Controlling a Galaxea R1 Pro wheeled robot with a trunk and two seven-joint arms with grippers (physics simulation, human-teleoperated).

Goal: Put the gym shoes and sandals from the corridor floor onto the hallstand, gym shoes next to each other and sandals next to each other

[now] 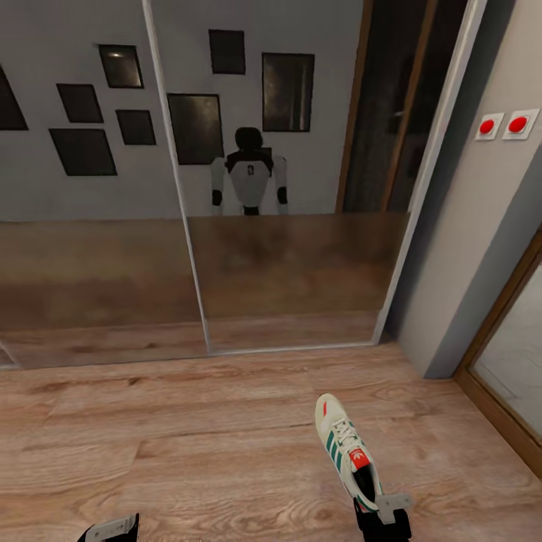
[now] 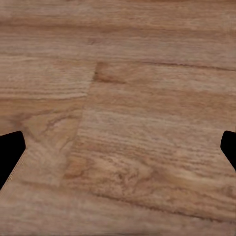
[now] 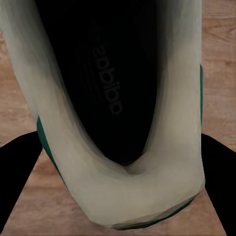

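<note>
**Right gripper at the heel of one sneaker by the mirrored wardrobe**

The right gripper (image 1: 384, 519) sits low at the near edge of the head view, at the heel end of a single sneaker (image 1: 346, 452). In the right wrist view its two dark fingers (image 3: 19, 162) stand on either side of the heel collar, pressed to or almost against its sides; whether they actually clamp it I cannot tell. The left gripper (image 1: 109, 529) hangs near and to the left over bare floor (image 1: 188, 436), and in the left wrist view its fingertips (image 2: 10, 152) are spread wide apart with nothing between them.

The sneaker is white with teal-green side stripes, white laces and red-orange on the tongue and toe. It points away from the robot, toe toward the far mirror doors (image 1: 263, 226), over the wood planks right of centre. Seen from above, its dark insole (image 3: 108, 78) carries printed lettering, and a teal edge shows at the heel.

The mirror reflects the robot (image 1: 250, 173) and dark picture frames.
</note>
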